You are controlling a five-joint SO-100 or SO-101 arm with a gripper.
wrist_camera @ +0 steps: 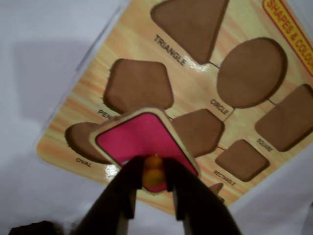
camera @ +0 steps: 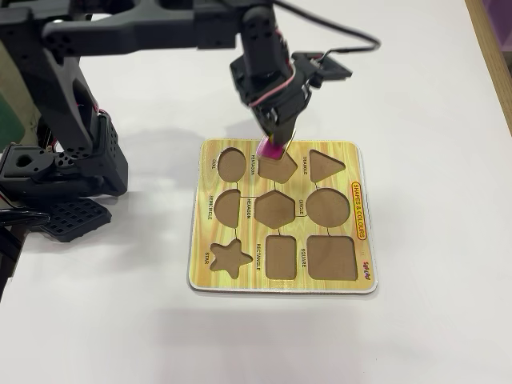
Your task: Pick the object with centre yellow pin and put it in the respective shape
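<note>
In the wrist view, the gripper (wrist_camera: 153,178) is clamping its 2 dark fingers (wrist_camera: 124,196) on the round yellow knob (wrist_camera: 153,169) of the pink rectangular piece (wrist_camera: 139,137), which is hanging tilted above the puzzle board (wrist_camera: 146,29) at lower centre of the frame, hiding part of the cutouts beneath. The RECTANGLE cutout (wrist_camera: 242,159) is sitting empty toward the lower right. In the fixed view, the piece (camera: 270,149) is showing just under the gripper (camera: 274,138) over the board's (camera: 280,284) upper edge, while the RECTANGLE cutout (camera: 282,256) is lying in the bottom row. The board is resting on a plain white table (camera: 416,96); a strip of wood-coloured surface (camera: 492,48) is running down the upper right corner.
</note>
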